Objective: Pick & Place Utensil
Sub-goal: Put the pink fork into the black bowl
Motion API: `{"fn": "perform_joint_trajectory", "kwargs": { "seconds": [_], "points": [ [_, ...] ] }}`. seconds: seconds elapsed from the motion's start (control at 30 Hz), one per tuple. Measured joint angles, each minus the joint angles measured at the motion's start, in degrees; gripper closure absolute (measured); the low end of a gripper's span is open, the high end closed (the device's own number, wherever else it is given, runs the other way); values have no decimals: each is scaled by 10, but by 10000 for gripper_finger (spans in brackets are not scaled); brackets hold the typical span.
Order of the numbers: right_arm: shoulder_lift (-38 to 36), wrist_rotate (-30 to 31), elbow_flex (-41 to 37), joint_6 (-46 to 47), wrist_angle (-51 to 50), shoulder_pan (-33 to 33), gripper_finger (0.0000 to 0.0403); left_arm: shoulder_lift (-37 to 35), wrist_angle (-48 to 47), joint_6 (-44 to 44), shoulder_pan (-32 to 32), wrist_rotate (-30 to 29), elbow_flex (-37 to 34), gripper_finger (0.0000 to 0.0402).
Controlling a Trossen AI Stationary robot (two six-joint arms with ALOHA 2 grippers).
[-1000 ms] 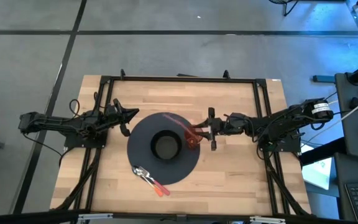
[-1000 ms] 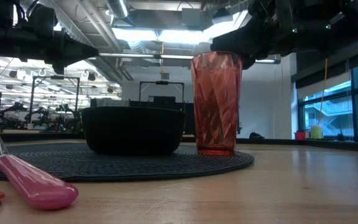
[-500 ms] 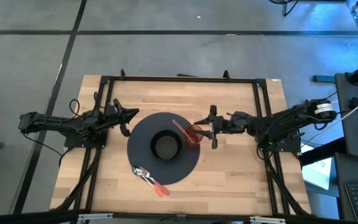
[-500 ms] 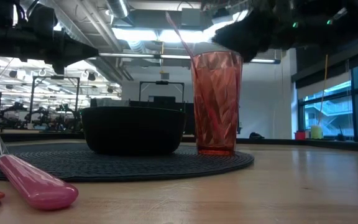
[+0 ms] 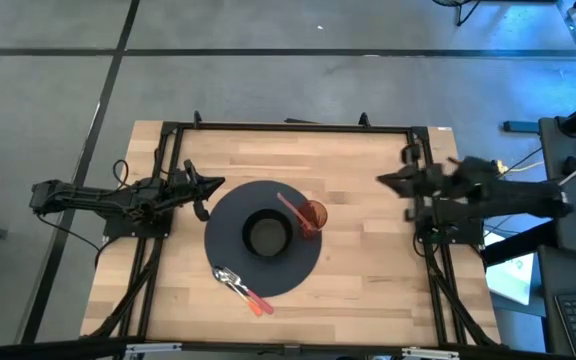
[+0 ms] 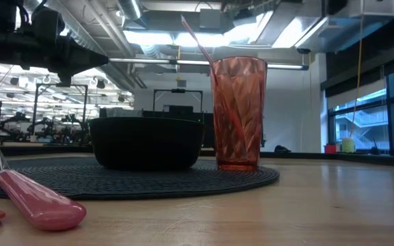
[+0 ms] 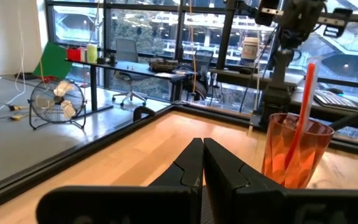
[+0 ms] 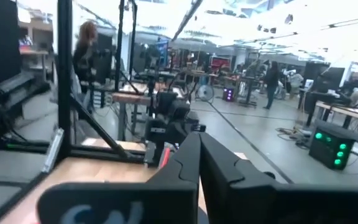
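Note:
A red faceted cup [image 5: 314, 214] [image 6: 238, 113] [image 7: 294, 149] stands upright on the right part of a dark round placemat [image 5: 230, 215]. A pink utensil [image 5: 290, 207] [image 6: 195, 37] [image 7: 303, 99] stands in the cup, its upper end leaning over the rim toward the black bowl [image 5: 266, 235] [image 6: 146, 140] in the mat's middle. My right gripper [image 5: 381, 180] [image 8: 199, 140] is shut and empty near the table's right edge, well clear of the cup. My left gripper [image 5: 211, 184] [image 7: 202, 146] waits, shut, just off the mat's left rim.
A fork and another pink-handled utensil [image 5: 240, 286] [image 6: 29, 198] lie at the mat's near edge, partly on the wood. Black frame rails [image 5: 288, 127] run along the table's far, left and right sides. Bare wood lies between the cup and my right gripper. A person [image 8: 86, 43] stands in the room beyond.
My right gripper was over the cup's right side and has drawn back toward the table's right edge. The pink utensil stands in the cup with its upper end leaning out. Cup, bowl and left arm kept still.

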Motion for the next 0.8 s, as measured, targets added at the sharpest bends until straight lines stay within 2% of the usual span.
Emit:
{"fn": "perform_joint_trajectory", "kwargs": {
  "seconds": [0.13,0.3,0.47,0.7,0.8],
  "points": [
    [-61,-12,2,38,-55,0,395,0,0,0,0,-14,0,393],
    [-126,-11,-3,31,-116,0,399,0,1,0,0,-19,0,393],
    [-172,-11,-69,51,-108,0,398,0,1,3,0,-20,0,393],
    [-228,-17,-184,52,20,0,398,0,1,4,0,-20,0,393],
    [-248,-20,-222,43,42,0,397,0,1,4,0,-20,0,393]
  ]
}}
